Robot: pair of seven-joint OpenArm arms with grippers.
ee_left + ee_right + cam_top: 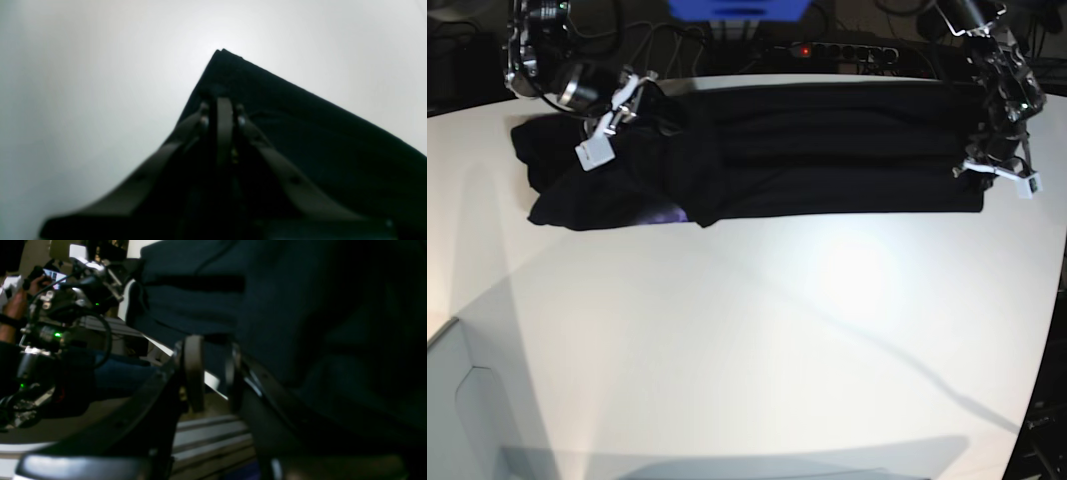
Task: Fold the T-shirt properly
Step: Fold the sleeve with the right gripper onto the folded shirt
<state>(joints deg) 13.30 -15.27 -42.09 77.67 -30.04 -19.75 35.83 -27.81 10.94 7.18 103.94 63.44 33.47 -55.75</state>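
The black T-shirt (827,150) lies as a long folded band across the far part of the white table (747,340), bunched at its left end. Its orange label is out of view. My left gripper (999,172) is at the shirt's right end. In the left wrist view it (222,106) is shut on the fabric (333,140) just behind a pointed corner. My right gripper (612,120) is at the bunched left end. In the right wrist view its jaws (213,353) stand apart, with the cloth's (283,306) edge at the tips.
A power strip (827,48) with a red light and a blue object (737,8) sit behind the table's far edge. The right wrist view shows other equipment (50,323) and a person's hand (15,306) beyond that edge. The table's edge curves at the right (1047,330).
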